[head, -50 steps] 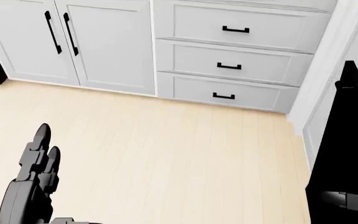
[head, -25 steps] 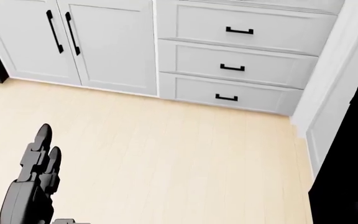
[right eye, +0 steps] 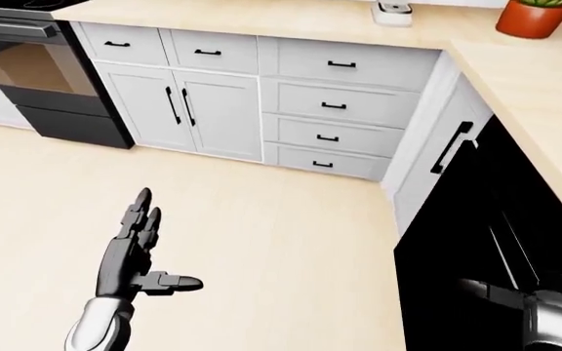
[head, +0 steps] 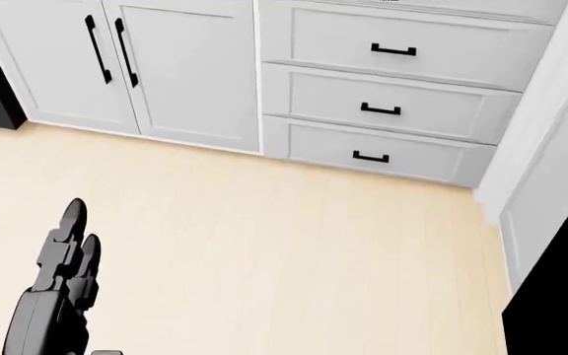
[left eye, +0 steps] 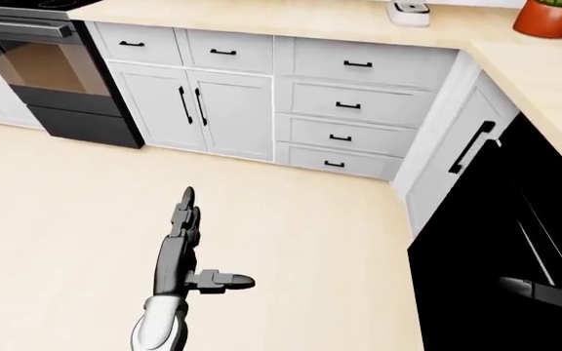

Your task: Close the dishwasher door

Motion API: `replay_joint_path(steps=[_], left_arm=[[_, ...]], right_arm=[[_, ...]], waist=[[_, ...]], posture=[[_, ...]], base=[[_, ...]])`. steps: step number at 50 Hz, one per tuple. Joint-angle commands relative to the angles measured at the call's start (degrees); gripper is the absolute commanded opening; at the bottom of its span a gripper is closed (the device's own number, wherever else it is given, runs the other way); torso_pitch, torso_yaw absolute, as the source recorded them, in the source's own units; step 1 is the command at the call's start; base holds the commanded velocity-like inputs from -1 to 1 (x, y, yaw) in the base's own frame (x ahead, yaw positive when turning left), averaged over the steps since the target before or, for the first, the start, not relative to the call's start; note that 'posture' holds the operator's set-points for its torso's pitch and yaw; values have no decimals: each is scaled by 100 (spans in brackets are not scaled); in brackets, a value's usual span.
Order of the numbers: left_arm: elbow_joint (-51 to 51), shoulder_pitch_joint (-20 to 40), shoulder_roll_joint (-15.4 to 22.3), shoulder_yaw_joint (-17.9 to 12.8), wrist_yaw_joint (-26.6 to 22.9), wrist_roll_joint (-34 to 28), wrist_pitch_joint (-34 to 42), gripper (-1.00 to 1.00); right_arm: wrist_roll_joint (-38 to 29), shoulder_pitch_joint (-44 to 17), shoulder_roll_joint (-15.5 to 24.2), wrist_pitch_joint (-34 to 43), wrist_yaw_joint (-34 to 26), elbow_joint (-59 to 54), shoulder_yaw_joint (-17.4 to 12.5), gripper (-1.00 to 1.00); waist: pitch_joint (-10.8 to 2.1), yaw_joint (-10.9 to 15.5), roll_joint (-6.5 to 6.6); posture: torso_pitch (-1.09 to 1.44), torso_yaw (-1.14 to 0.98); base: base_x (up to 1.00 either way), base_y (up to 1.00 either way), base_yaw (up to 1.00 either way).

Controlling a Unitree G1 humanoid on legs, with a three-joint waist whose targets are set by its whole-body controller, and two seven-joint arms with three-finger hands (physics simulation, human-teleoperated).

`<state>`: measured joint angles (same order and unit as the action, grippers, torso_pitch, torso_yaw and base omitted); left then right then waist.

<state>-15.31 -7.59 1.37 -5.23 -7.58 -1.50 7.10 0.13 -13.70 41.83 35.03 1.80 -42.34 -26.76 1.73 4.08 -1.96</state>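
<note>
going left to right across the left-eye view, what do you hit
oven → two-door cabinet → left hand, lower down over the floor → stack of drawers → closed black dishwasher door → potted plant at the top right

The white four-drawer cabinet stack (left eye: 347, 117) sits mid-view in the left-eye view. To its left stand the white double cabinet doors (left eye: 195, 113), further left the black glass-fronted oven (left eye: 54, 77). To its right hangs the black dishwasher door (left eye: 496, 256). Above it runs the pale wooden countertop (left eye: 291, 20), bearing the terracotta plant pot (left eye: 551, 17).
</note>
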Motion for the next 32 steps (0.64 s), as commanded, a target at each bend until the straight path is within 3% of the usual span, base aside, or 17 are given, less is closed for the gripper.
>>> replay_joint_path(steps=[1, 13, 17, 32], left_arm=[[-234, 75, 10, 8, 9, 6, -177, 100], [-286, 12, -4, 49, 10, -21, -201, 100], [-283, 2, -7, 60, 11, -32, -216, 100], [-255, 15, -7, 60, 19, -36, -228, 100]], right_arm=[[-520, 214, 362, 161, 307, 362, -436, 100], [-1311, 900, 294, 785, -446, 1628, -1507, 100], [-1498, 975, 239, 830, -601, 1785, -1699, 100], [-1650, 887, 243, 776, -645, 1701, -1759, 100]], waist=[[-89, -87, -113], [-35, -144, -123], [-28, -149, -106], [-29, -178, -73]], posture=[[0, 0], [0, 0], [0, 0], [0, 0]], base=[[0, 0, 0], [0, 0, 0], [0, 0, 0], [0, 0, 0]])
